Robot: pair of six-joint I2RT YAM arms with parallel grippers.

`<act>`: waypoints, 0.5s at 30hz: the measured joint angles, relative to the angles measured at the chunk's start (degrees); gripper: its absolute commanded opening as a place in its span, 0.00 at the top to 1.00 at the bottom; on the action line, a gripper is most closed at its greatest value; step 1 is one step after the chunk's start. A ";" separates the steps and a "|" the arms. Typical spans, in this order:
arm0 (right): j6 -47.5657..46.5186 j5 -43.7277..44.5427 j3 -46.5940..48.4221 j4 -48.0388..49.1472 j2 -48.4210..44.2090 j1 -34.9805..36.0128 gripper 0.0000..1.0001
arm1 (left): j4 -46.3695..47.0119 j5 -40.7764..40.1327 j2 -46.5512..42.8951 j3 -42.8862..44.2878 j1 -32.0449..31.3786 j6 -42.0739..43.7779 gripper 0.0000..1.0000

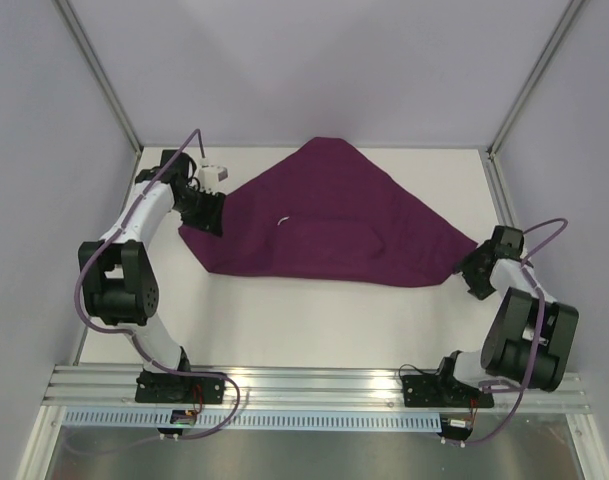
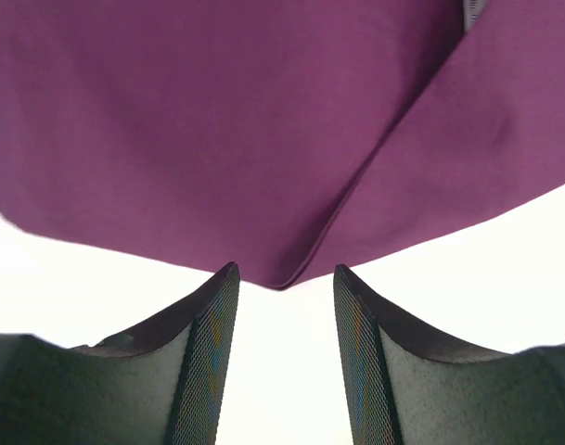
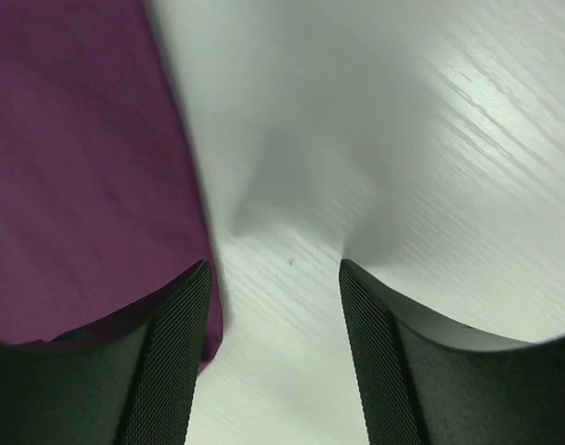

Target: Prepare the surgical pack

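The dark purple cloth [image 1: 329, 215] lies folded over into a rough triangle on the white table, with a low rectangular bulge under its near middle. The steel tray, gauze pads and clamps are hidden. My left gripper [image 1: 206, 212] is open and empty at the cloth's left corner; in the left wrist view the folded corner [image 2: 282, 278] lies just ahead of the open fingers [image 2: 208, 343]. My right gripper [image 1: 471, 268] is open and empty at the cloth's right corner; in the right wrist view the cloth's edge [image 3: 87, 167] lies beside the left finger [image 3: 171, 343].
The white table [image 1: 314, 320] is bordered by metal frame posts [image 1: 104, 85] and grey walls. A metal rail [image 1: 314, 385] runs along the near edge where the arm bases stand.
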 measured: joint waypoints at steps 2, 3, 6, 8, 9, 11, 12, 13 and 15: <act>-0.26 -0.87 2.03 0.42 5.07 -0.13 0.46 | 0.39 1.29 0.09 -0.72 -0.20 -0.26 0.46; -0.37 -1.64 4.04 1.03 7.19 -0.20 0.47 | 0.44 1.92 0.09 -1.22 -0.33 -0.35 0.46; 0.04 -5.92 8.79 5.38 13.75 -0.26 0.50 | 0.57 3.08 0.09 -2.45 -0.44 -0.48 0.46; 0.76 -8.66 10.14 8.55 16.24 -0.24 0.52 | 0.61 3.41 0.09 -2.82 -0.44 -0.48 0.46; 1.20 -9.84 10.38 10.03 17.03 -0.24 0.53 | 0.66 3.50 0.09 -2.84 -0.44 -0.46 0.46; 2.12 -11.30 10.38 11.91 17.81 -0.26 0.55 | 0.72 3.74 0.09 -2.84 -0.44 -0.46 0.46; 2.51 -11.98 10.38 12.66 18.14 -0.24 0.55 | 0.74 3.89 0.09 -2.84 -0.44 -0.46 0.46; 3.13 -12.96 10.40 13.68 18.64 -0.26 0.55 | 0.79 4.07 0.09 -2.84 -0.44 -0.46 0.46; 3.76 -14.34 10.67 14.67 19.43 -0.26 0.62 | 0.85 4.37 0.09 -2.84 -0.44 -0.46 0.46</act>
